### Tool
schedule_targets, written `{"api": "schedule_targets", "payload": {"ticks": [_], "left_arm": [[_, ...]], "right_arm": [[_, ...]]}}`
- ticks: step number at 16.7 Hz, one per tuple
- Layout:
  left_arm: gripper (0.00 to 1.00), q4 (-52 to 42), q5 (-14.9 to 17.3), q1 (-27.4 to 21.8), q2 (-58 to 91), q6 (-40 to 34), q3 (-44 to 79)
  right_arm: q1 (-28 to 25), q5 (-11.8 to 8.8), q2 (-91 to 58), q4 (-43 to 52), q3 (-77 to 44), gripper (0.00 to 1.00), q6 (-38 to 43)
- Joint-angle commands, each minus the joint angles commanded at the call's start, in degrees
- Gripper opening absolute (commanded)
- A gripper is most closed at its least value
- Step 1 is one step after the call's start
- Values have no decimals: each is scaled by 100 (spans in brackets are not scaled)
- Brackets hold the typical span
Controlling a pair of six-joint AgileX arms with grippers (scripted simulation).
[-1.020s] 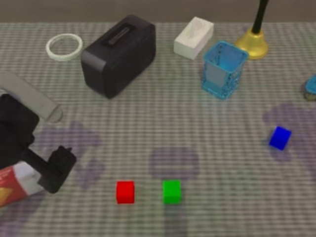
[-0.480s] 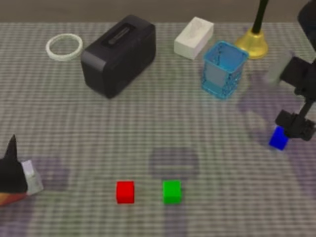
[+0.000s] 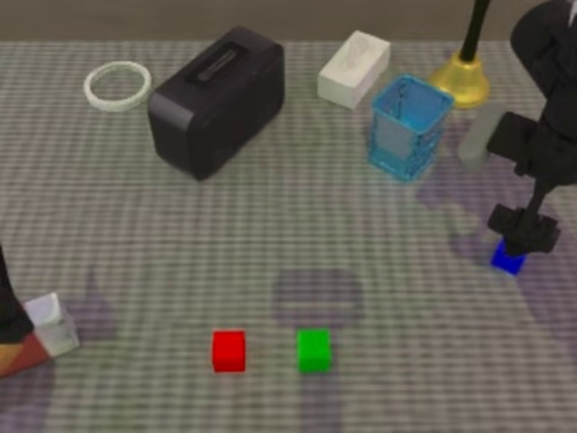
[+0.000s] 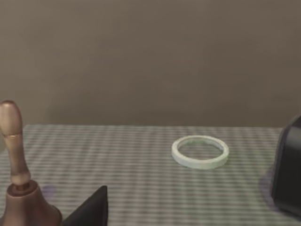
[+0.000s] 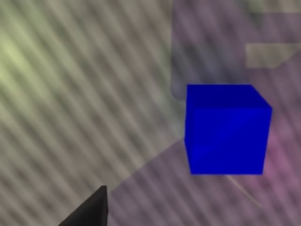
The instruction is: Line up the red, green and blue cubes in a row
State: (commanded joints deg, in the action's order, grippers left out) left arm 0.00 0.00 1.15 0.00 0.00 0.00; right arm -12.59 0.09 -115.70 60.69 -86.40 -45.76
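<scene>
3 cubes (image 3: pixel 229 350) red, green (image 3: pixel 314 350), deep blue (image 3: pixel 508 260); black case (image 3: pixel 215 101); grey-green checked table (image 3: pixel 270 234); white ring (image 3: pixel 117 86).

The small deep-blue plastic-looking cube (image 5: pixel 227 131) just under the right arm's matt black hand (image 3: pixel 521 233) had smooth, flat faces with no shine. The desk (image 3: pixel 270 234) around that hand looked like woven cloth, finely checked in grey-green and matt. Farther from the hand, the see-through light-blue square container (image 3: pixel 407 126) looked glassy and glossy, the brass-coloured bell (image 3: pixel 462 81) polished metal, and the rounded black case (image 3: pixel 216 101) smooth with a dull sheen.
</scene>
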Motion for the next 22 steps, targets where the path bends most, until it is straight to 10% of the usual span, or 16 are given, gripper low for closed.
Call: {"api": "schedule_targets", "payload": {"ticks": [16, 22], "left_arm": [[100, 0, 0, 0, 0, 0, 0], [100, 0, 0, 0, 0, 0, 0]], "right_arm": [[-8, 5, -698, -1593, 895, 100, 18], [-8, 5, -698, -1593, 895, 55, 18]]}}
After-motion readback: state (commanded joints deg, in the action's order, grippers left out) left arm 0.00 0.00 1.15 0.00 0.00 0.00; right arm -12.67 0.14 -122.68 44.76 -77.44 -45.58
